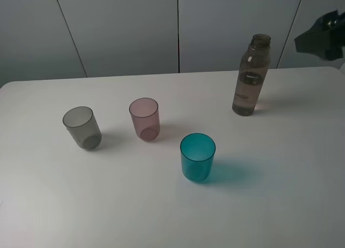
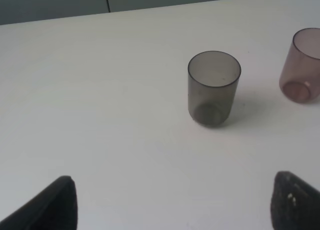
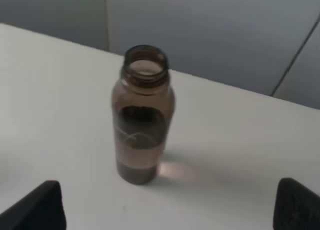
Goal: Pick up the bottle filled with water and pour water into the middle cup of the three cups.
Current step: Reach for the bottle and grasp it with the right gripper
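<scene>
Your right pincer gapes wide, holding nothing; the bottle stands upright at two o'clock from the middle cup

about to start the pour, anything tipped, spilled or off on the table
Nothing stands out. The bottle stands upright, uncapped; the grey cup, pink cup and teal cup stand upright and apart, with no spill on the table.
</scene>
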Controlling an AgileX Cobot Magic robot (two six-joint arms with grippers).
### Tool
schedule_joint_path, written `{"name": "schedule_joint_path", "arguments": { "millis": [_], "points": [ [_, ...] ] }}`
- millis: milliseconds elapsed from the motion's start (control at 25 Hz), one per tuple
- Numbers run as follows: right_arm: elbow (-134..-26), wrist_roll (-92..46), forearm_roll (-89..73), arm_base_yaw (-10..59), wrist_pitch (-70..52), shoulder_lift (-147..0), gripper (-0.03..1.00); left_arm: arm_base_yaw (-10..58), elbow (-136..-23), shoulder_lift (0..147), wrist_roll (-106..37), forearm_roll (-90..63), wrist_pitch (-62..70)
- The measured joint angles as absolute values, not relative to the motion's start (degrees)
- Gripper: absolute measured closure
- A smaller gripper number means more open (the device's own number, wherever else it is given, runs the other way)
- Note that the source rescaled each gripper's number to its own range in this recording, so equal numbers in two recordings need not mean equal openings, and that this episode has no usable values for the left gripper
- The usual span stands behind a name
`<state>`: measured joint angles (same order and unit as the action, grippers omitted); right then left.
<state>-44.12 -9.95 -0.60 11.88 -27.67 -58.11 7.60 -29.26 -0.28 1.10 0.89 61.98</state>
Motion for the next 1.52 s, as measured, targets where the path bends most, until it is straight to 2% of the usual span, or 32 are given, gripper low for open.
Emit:
{"name": "schedule_joint_path", "arguments": {
  "millis": [120, 440, 640, 680, 840, 880, 1240, 1520],
  "points": [
    [-41.5, -9.8, -2.2, 12.4, -22.9, -61.0, 0.27, 7.6, -29.3, -0.3, 1.1, 0.9, 62.0],
    [-26.5, -2.3, -5.2, 12.5, 2.4, -62.0, 0.27, 7.6, -29.3, -0.3, 1.1, 0.9, 62.0],
    [-22.9, -0.7, -5.3, 12.5, 9.6, -65.3, 0.27, 7.6, -29.3, -0.3, 1.1, 0.9, 62.0],
    [-22.7, -0.7, -5.3, 12.5, 10.8, -66.5, 0.25, 7.6, -29.3, -0.3, 1.1, 0.9, 62.0],
    [-22.6, -0.6, -5.3, 12.5, 18.0, -72.4, 0.01, 7.6, -29.3, -0.3, 1.1, 0.9, 62.0],
    [-22.6, -0.6, -5.3, 12.5, 20.0, -73.9, -0.01, 7.6, -29.3, -0.3, 1.1, 0.9, 62.0],
    [-20.3, 2.3, -4.3, 15.3, 38.2, -86.9, -0.03, 7.6, -29.3, -0.3, 1.1, 0.9, 62.0],
    [-19.9, 2.3, -4.3, 16.5, 44.9, -96.4, -0.03, 7.6, -29.3, -0.3, 1.1, 0.9, 62.0]
  ]
}}
